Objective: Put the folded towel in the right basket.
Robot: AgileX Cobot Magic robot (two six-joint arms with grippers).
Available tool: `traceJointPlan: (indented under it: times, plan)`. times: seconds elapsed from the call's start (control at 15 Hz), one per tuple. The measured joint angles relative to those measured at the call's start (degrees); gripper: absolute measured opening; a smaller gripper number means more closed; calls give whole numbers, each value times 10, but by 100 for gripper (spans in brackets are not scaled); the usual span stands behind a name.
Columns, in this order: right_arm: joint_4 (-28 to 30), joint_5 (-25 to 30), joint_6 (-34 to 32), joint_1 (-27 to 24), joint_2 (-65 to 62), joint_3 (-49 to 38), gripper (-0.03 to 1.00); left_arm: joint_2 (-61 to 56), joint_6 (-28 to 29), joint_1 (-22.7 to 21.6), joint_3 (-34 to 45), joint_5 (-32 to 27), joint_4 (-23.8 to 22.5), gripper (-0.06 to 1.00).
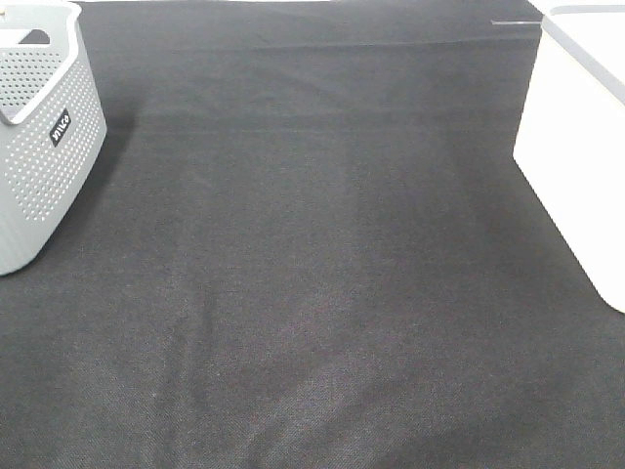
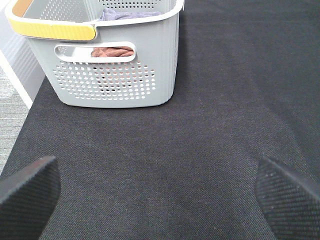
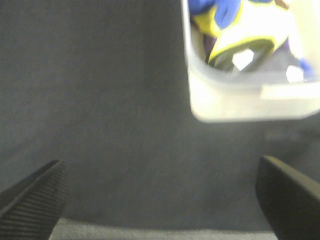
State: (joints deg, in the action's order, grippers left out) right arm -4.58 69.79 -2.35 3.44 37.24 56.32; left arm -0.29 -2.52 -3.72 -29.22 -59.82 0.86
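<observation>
Working across the overhead view from nine o'clock to three, we are seeing the grey perforated basket (image 1: 44, 137) at the ten o'clock corner, then a wide run of bare black cloth (image 1: 312, 274), then the white basket (image 1: 576, 147) along the three o'clock edge. We are finding no towel lying on the cloth in any view. In the left wrist view the grey basket is showing a brown cloth (image 2: 112, 51) through its handle slot and a bluish-grey one (image 2: 125, 13) above the rim. In the blurred right wrist view the white basket (image 3: 240, 100) is holding blue and yellow fabric (image 3: 240, 25); we cannot tell whether that is the folded towel, so we are judging the task either finished or still waiting on a towel to be drawn from the grey basket. The left gripper (image 2: 160, 200) is standing wide with nothing between its pads, and the right gripper (image 3: 160, 200) is likewise spread and empty. Neither arm is showing in the overhead view, so the middle is offering free passage; only the two basket walls and the cloth's pale border beside the left arm are hemming us in.
</observation>
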Motion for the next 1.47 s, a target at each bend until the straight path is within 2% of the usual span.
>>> traceJointPlan:
  times: [0.2,0.33,0.47,0.8,1.0,1.47]
  plan:
    - [5,2,-10,0,-180,-121,98,0,0,0,0,0,0,99]
    - [51,-24,-5,0,-274,-181,98,0,0,0,0,0,0,99]
    - [67,-26,7,0,-322,-215,98,0,0,0,0,0,0,99]
    - [61,-26,9,0,-375,-278,98,0,0,0,0,0,0,99]
    - [59,-56,9,0,-375,-301,96,0,0,0,0,0,0,99]
    - [58,-65,9,0,-375,-303,96,0,0,0,0,0,0,99]
